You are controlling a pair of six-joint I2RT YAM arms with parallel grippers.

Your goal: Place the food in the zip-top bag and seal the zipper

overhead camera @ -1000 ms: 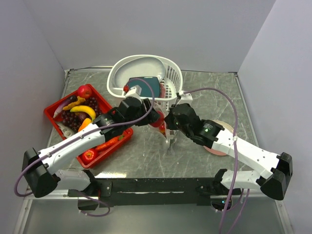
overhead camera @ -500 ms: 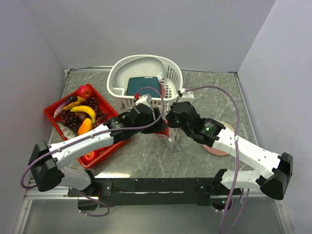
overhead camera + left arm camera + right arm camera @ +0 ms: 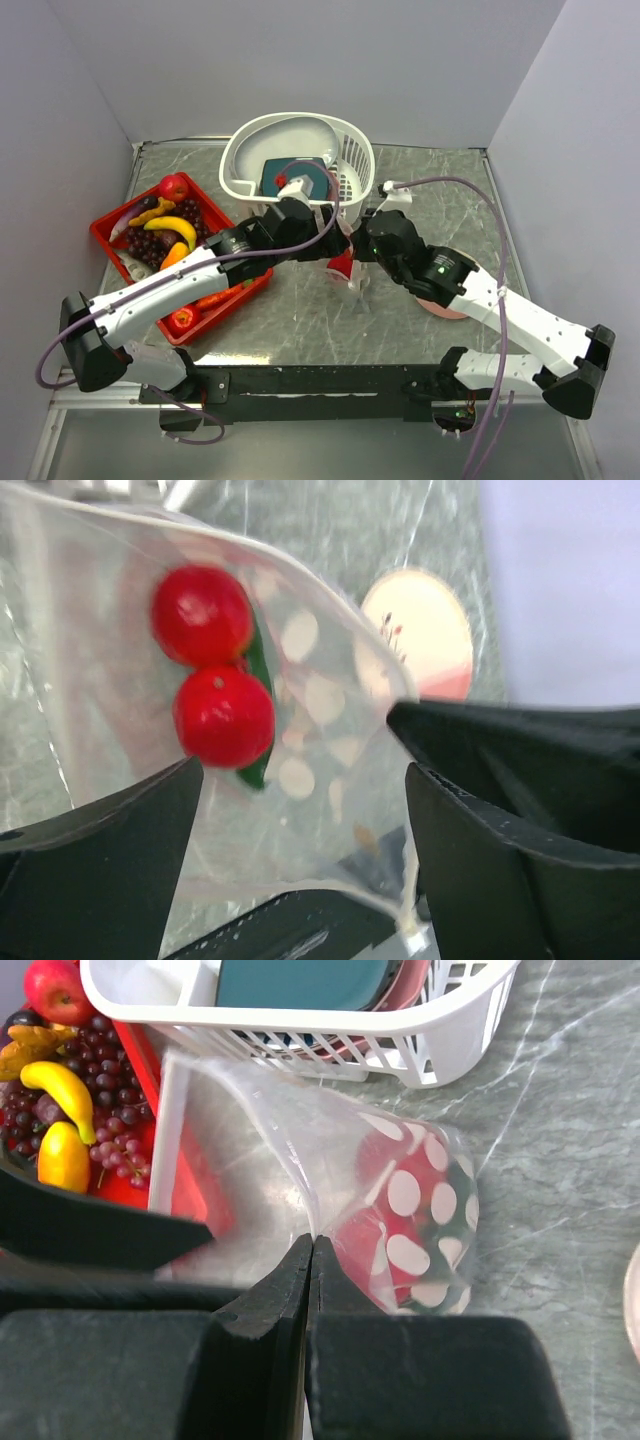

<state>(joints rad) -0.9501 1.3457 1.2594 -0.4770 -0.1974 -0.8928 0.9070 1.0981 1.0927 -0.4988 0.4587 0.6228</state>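
Zip-top bag (image 3: 372,1165) with tomatoes (image 3: 213,670) pinched in right tool (image 3: 312,1248), below left tool (image 3: 300,780).

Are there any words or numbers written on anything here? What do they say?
No words or numbers can be read.
The bag has only white spots, no letters.
The round pink disc has a few tiny dark marks near its edge, too blurred to read.
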